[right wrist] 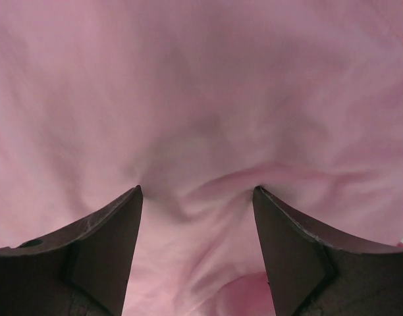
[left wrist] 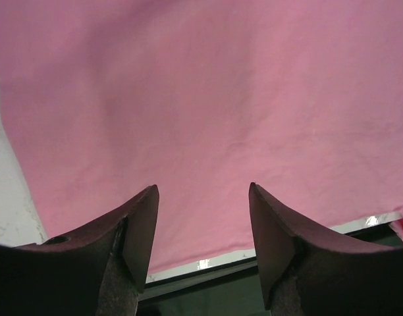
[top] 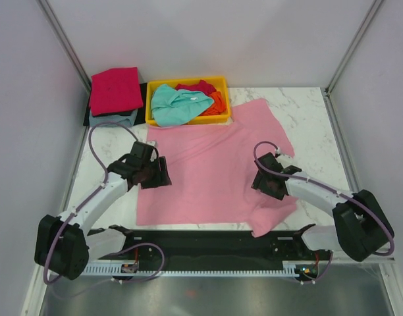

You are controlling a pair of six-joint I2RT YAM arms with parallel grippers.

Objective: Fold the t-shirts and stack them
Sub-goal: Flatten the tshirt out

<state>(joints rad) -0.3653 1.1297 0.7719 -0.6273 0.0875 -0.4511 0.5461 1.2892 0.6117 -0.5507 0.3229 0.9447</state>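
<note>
- Top external view: the pink t-shirt (top: 214, 178) lies spread on the marble bench (top: 307, 108) just ahead of both arms. Its near right corner is turned over on itself. It seems to be laid flat so that it can be folded.
- A crimson tee (top: 116, 89) sits folded on a grey-blue tee (top: 112, 118) at the far left, probably the start of the stack. A teal tee (top: 178, 104) and red and orange tees (top: 211, 95) lie crumpled in the yellow tray (top: 188, 121).
- The left arm reaches forward and inward, bringing the left tool (top: 155, 172) to the shirt's left edge. In its wrist view the fingers are spread with nothing between them, only cloth below.
- The right arm bends inward, with the right tool (top: 267, 181) over the shirt's right side. Its fingers are also spread, and a wrinkle puckers between the tips without being pinched.
- The two tools stand at opposite sides, likely so they can take matching grips.
</note>
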